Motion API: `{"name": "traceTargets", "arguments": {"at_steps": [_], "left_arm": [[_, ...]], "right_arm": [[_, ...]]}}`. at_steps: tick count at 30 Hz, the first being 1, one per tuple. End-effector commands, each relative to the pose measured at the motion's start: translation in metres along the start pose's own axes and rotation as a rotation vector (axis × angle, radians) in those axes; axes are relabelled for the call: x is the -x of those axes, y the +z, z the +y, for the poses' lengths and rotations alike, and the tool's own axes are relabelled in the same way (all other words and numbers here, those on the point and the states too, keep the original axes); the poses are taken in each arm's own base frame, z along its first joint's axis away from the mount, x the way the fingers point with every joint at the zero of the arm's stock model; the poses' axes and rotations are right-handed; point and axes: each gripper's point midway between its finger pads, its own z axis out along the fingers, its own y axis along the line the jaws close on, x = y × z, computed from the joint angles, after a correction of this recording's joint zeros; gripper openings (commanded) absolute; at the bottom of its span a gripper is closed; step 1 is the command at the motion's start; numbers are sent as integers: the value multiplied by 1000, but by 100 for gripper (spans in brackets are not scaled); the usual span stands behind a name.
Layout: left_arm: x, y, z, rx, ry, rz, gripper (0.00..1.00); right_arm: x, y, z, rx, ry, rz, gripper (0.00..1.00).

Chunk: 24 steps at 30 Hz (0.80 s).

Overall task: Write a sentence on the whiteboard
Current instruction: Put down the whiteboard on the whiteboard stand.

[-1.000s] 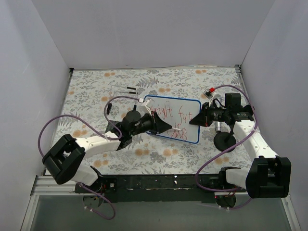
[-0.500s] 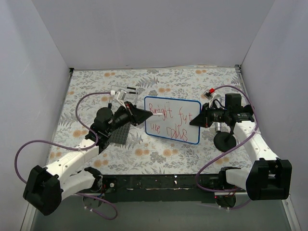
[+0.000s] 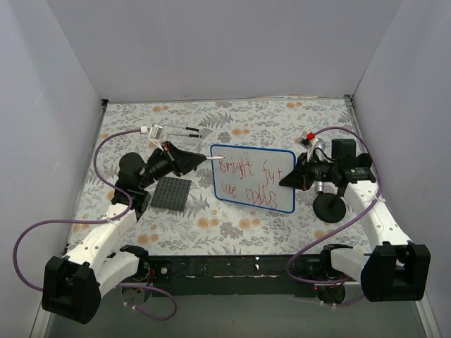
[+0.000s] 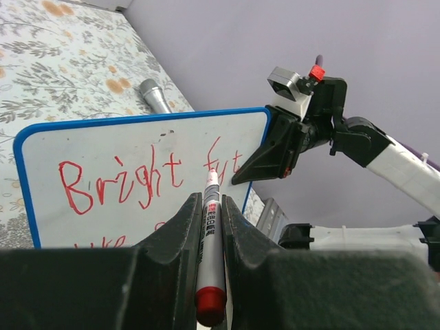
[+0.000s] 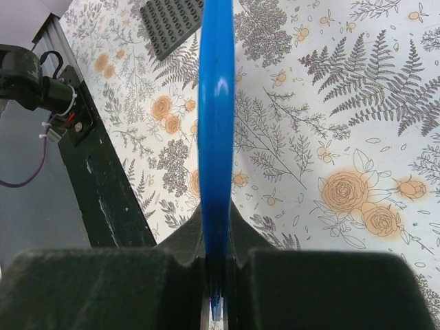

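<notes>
Your left arm has swung back off the board face. A second ago it covered the lower line, and now the left gripper [image 3: 200, 160] sits at 9 o'clock of the whiteboard [image 3: 254, 153], with both red lines of the sentence [image 3: 243, 170] uncovered. Its jaws are closed snugly on the marker [image 4: 210, 261], tip forward by the board's upper-left corner; whether it touches, you cannot tell. The wrist points toward 3 o'clock, with the studded plate [image 3: 172, 193] just below it.

The board is held up right of centre above the floral cloth, its face turned toward the left arm. At its 3 o'clock edge the right gripper [image 5: 216, 237] pinches the blue rim, wrist aimed at 9 o'clock.

Judge the board as thin, stiff and light, with a slick face — pen pressure far from that single clamp will likely lever it. Hold it by the rim only, since the fresh ink probably smears.
</notes>
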Motion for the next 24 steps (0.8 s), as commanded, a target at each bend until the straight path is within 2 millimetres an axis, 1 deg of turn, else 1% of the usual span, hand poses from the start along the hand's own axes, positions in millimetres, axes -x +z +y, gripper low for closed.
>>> {"name": "traceTargets", "arguments": {"at_steps": [1,3,4,5,8,9,11,12,14,15,18,19,21,22,24], "left_arm": [[5,-7,-30,-116,19,11,0],[-6,-12,-29,-127,-6,19,0],[-8,-16,-32,-136,-7,16,0],[-17,-20,-27,-127,-31,27,0],[-22,-27,-28,-130,-33,19,0],[-26,-30,-28,-127,-38,23,0],[-28,-33,-29,-126,-27,19,0],[-28,-35,-30,-128,-14,19,0],[-28,-36,-32,-131,3,21,0],[-25,-37,-38,-143,24,17,0],[-25,-37,-40,-144,85,46,0],[-20,-36,-45,-156,135,47,0],[-23,-36,-44,-157,161,84,0],[-22,-35,-49,-173,181,104,0],[-28,-36,-45,-170,206,144,0]], "right_arm": [[35,-13,17,17,-164,-67,1],[42,-17,20,12,-185,-73,1],[43,-18,21,14,-188,-72,1],[48,-20,25,22,-207,-75,1],[52,-22,31,48,-214,-72,1],[57,-23,33,51,-231,-75,1],[59,-25,34,52,-232,-65,1],[65,-27,36,51,-270,-70,1],[66,-28,37,53,-269,-57,1],[67,-29,37,51,-294,-55,1],[69,-33,39,46,-316,-40,1],[71,-35,40,43,-341,-33,1],[71,-37,41,44,-360,-26,1],[70,-38,43,50,-373,-18,1],[73,-40,47,55,-396,-18,1]]}}
